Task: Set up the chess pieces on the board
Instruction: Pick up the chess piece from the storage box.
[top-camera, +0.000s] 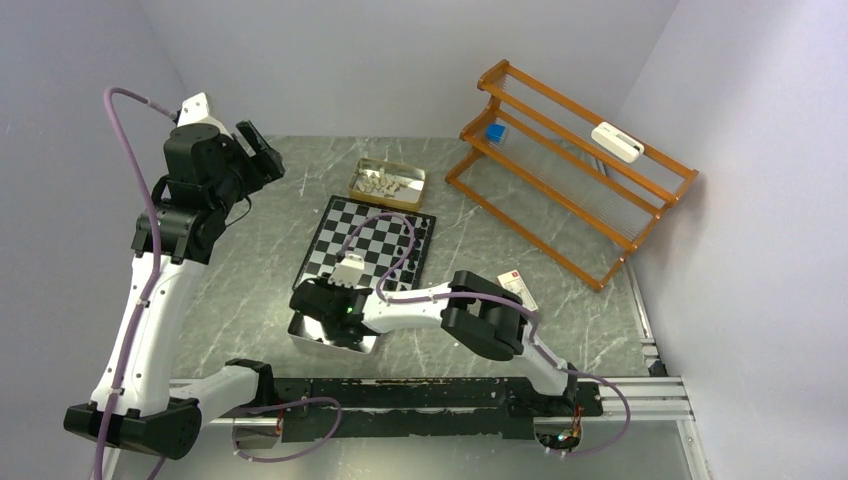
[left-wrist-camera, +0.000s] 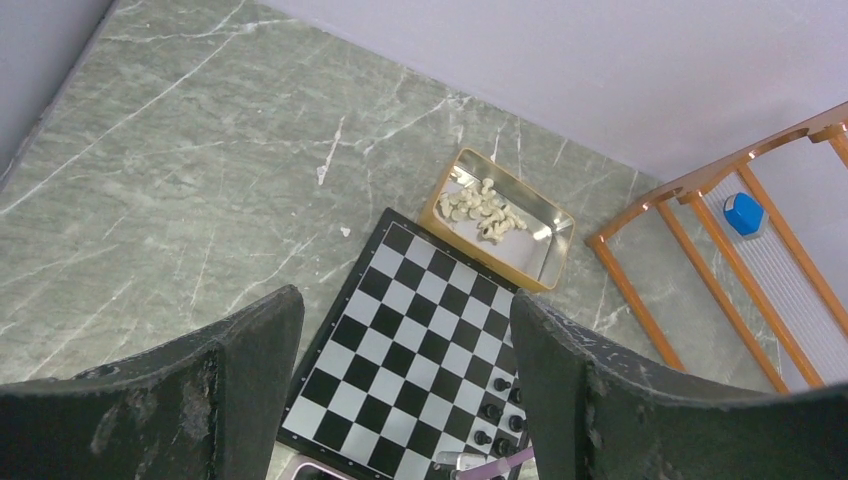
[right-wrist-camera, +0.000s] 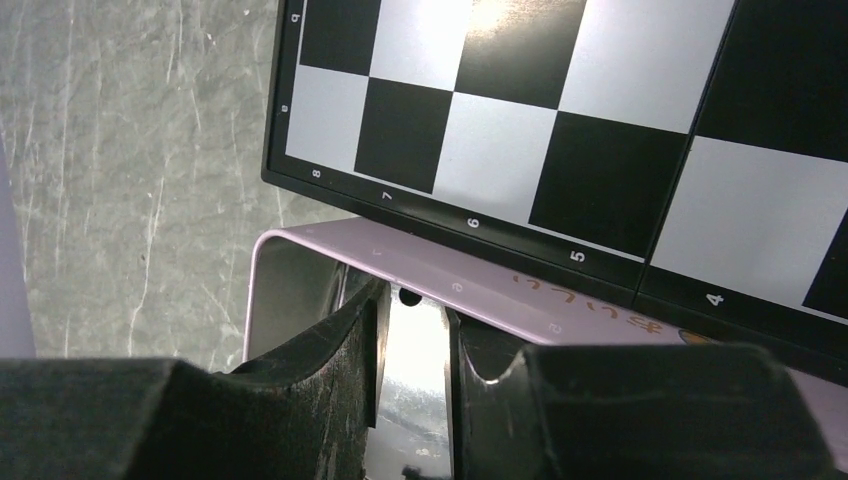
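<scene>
The board lies mid-table, with several black chess pieces standing near one corner. Cream-white pieces lie heaped in a gold tin beyond the board's far edge. My left gripper is held high over the table's left side, open and empty. My right gripper reaches down into a silver tray at the board's near edge. Its fingers stand a narrow gap apart, with nothing seen between them. A small black piece sits just past the tips, against the tray wall.
An orange wooden rack stands at the back right, carrying a blue block and a white device. A small white card lies right of the board. Grey walls close in the table on the left, back and right.
</scene>
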